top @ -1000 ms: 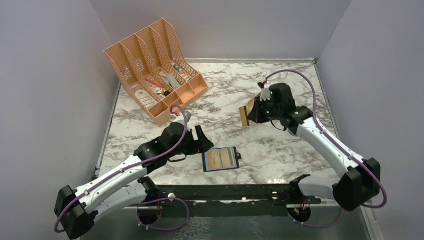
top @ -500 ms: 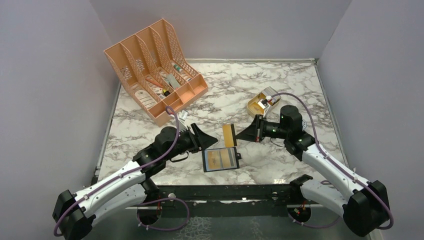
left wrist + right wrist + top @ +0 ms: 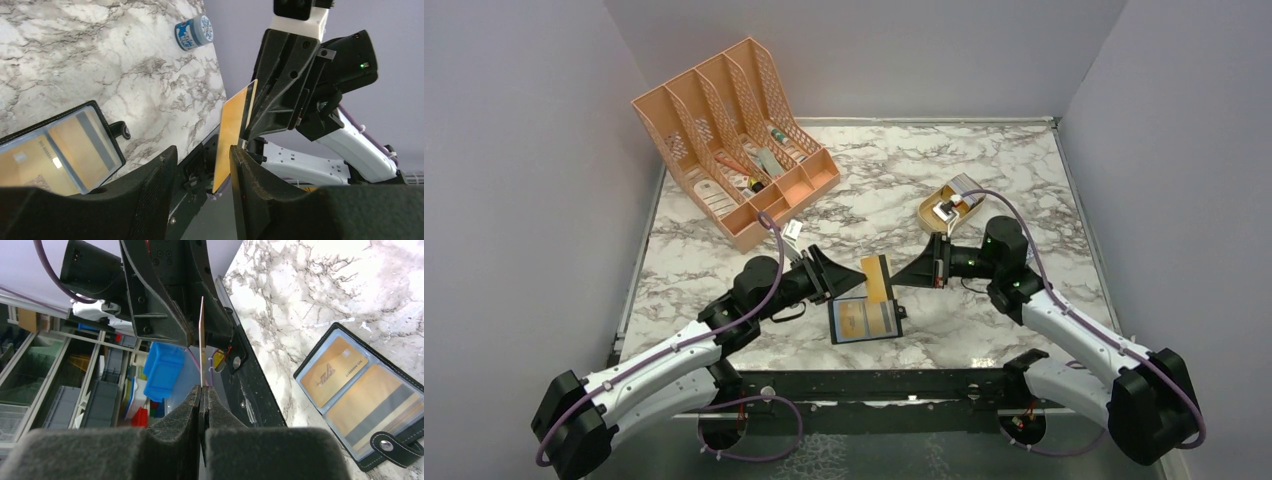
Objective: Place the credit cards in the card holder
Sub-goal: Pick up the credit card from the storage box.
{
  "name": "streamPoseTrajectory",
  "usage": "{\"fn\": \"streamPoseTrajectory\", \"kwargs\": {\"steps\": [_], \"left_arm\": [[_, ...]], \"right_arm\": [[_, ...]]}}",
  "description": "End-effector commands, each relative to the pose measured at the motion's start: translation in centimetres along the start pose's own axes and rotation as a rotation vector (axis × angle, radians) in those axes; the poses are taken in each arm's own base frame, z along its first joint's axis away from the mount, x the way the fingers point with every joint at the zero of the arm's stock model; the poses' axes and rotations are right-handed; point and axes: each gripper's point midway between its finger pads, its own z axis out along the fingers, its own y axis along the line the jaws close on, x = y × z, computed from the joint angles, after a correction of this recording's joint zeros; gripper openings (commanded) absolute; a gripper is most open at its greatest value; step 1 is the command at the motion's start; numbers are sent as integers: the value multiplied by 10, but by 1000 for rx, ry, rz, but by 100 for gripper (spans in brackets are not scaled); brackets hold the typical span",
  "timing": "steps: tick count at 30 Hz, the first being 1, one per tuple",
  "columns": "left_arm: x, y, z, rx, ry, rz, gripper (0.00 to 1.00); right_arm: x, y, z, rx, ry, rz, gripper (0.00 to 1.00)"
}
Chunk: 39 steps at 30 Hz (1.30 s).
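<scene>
The right jaws are clamped on one edge of a tan card (image 3: 878,277), holding it clear of the surface (image 3: 874,170). The left jaws stand apart with the card's other end between them: it sits close to one finger, with a gap to the other. The holder (image 3: 865,320) lies open and flat just below both sets of jaws, with more cards (image 3: 856,318) showing in its clear slots. A gold tin (image 3: 951,207) sits behind the right jaws.
</scene>
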Motion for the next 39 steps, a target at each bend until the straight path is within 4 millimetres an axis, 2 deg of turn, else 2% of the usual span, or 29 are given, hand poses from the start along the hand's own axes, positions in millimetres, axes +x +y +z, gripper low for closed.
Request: {"fn": "streamPoseTrajectory", "kwargs": {"steps": [1, 4, 9, 13, 16, 21, 24, 27, 30, 32, 39], "left_arm": [[-1, -19, -1, 91, 2, 4, 45], [1, -20, 0, 100, 10, -2, 40], [0, -20, 1, 100, 10, -5, 15], [1, -17, 1, 93, 9, -5, 0], [2, -13, 1, 84, 6, -7, 0], [5, 4, 1, 30, 1, -16, 0], [7, 23, 2, -51, 2, -6, 0], [8, 44, 0, -139, -4, 12, 0], [12, 60, -2, -192, 7, 23, 0], [16, 69, -2, -211, 18, 19, 0], [27, 88, 4, -251, 84, 15, 0]], "right_arm": [[3, 12, 3, -61, 17, -15, 1], [4, 10, 5, -56, 19, -3, 1], [7, 6, 7, -48, 23, 7, 1], [9, 3, 7, -40, 29, 10, 1], [10, -1, 7, -21, 34, 13, 6], [7, -13, 5, 76, 14, 10, 32], [6, -24, 2, 149, -6, 7, 44], [7, -43, -2, 248, -28, 12, 50], [15, -76, -10, 404, -22, 51, 57], [19, -93, -14, 481, -7, 65, 58], [31, -134, -24, 671, 68, 73, 58]]}}
